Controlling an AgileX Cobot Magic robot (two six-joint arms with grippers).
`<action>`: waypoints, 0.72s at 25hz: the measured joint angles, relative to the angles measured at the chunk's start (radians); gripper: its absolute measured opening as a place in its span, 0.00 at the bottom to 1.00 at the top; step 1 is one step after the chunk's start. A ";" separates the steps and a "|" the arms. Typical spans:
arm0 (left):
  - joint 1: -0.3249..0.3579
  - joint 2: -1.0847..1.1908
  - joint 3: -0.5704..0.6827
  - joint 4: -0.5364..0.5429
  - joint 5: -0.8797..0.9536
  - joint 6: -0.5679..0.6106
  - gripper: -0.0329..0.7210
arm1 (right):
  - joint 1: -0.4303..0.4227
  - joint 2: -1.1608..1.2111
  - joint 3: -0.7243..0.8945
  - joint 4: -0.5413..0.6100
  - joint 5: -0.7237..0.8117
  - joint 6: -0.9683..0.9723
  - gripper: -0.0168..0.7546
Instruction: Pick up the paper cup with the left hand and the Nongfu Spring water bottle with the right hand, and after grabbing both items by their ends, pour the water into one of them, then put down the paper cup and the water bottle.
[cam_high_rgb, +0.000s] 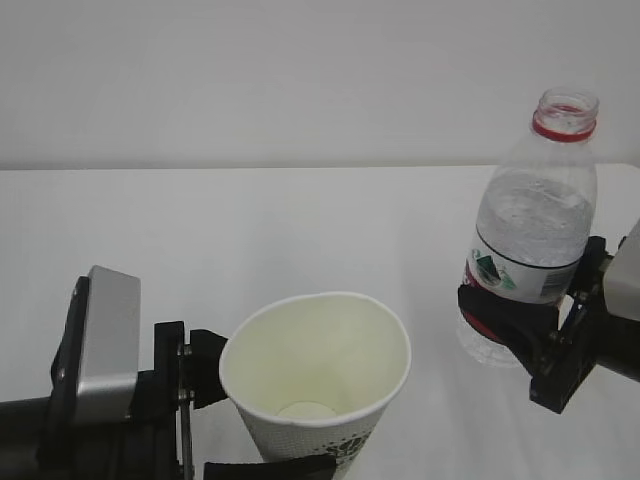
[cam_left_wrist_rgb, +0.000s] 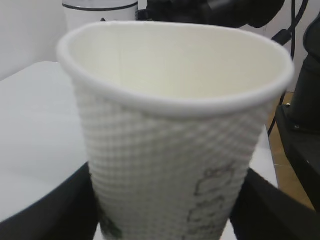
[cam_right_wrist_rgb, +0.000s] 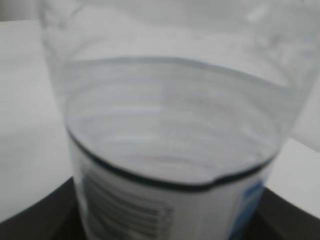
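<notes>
Cup sits low centre, clamped in the left gripper; the uncapped bottle, upper right, is clamped near its base by the right gripper. Tipping too fast risks water missing or squashing the thin cup.

I am working at what looks like a robotics lab or test bench, not a home or kitchen. Beneath me lies a bare white table, and behind it a plain pale wall without any decoration. From my left wrist camera, over the table, I see my dark right arm and its black cable, plus the water bottle it holds, with a dark line on its white label. On the right there is a strip of brownish floor below the equipment
</notes>
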 joint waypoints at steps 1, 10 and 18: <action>0.000 0.000 0.000 0.000 0.000 -0.002 0.75 | 0.000 0.000 -0.009 -0.010 0.000 0.006 0.64; 0.000 0.000 0.000 0.003 0.000 -0.002 0.75 | 0.031 0.000 -0.083 -0.054 0.000 0.045 0.64; 0.000 0.000 0.000 0.003 0.000 -0.002 0.75 | 0.157 0.000 -0.191 -0.063 0.079 0.047 0.64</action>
